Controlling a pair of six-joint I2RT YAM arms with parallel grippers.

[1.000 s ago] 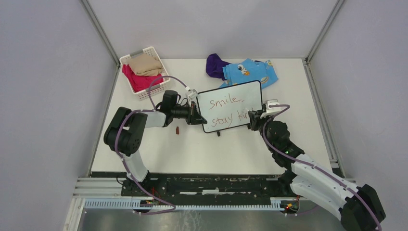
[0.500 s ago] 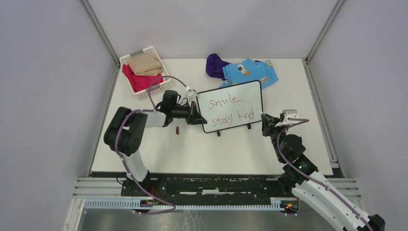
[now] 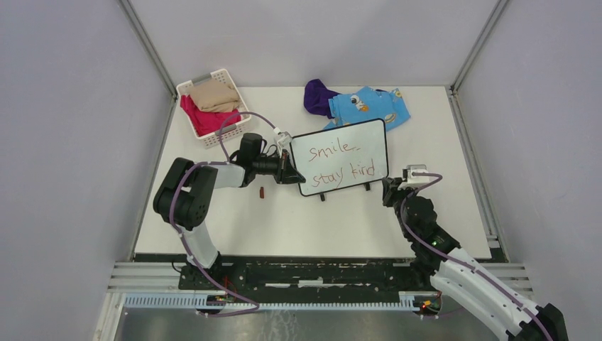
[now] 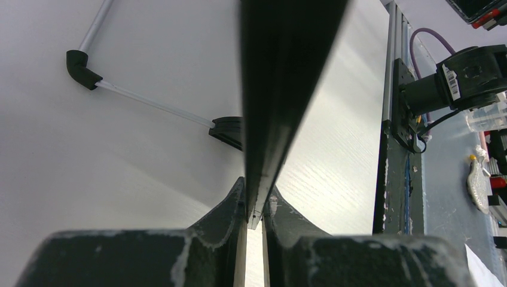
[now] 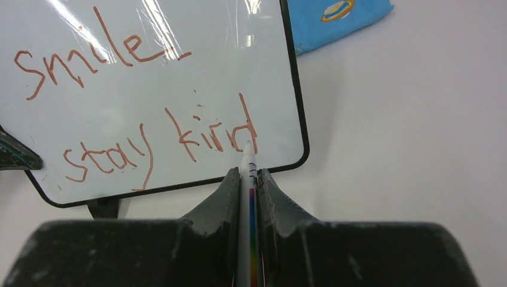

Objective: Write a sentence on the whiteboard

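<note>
The whiteboard [image 3: 341, 157], white with a thin black frame, stands tilted on two black feet mid-table. The sentence [image 3: 343, 160] reads "smile" over "stay kind" in reddish-brown marker; it also shows in the right wrist view [image 5: 161, 95]. My left gripper [image 3: 288, 169] is shut on the whiteboard's left edge [image 4: 263, 179]. My right gripper [image 3: 389, 192] is shut on a white marker [image 5: 248, 179] with a rainbow stripe, held off the board's lower right corner, tip pointing toward "kind".
A white slatted basket [image 3: 239, 122] with red and tan cloth stands at the back left. Purple cloth [image 3: 317, 96] and blue patterned cloth [image 3: 373, 105] lie behind the board. A small dark red cap [image 3: 262, 191] lies on the table left of the board.
My right gripper with the marker left the board's right end, swung right, then came back a little toward the lower right corner. The left gripper and board stayed still.
</note>
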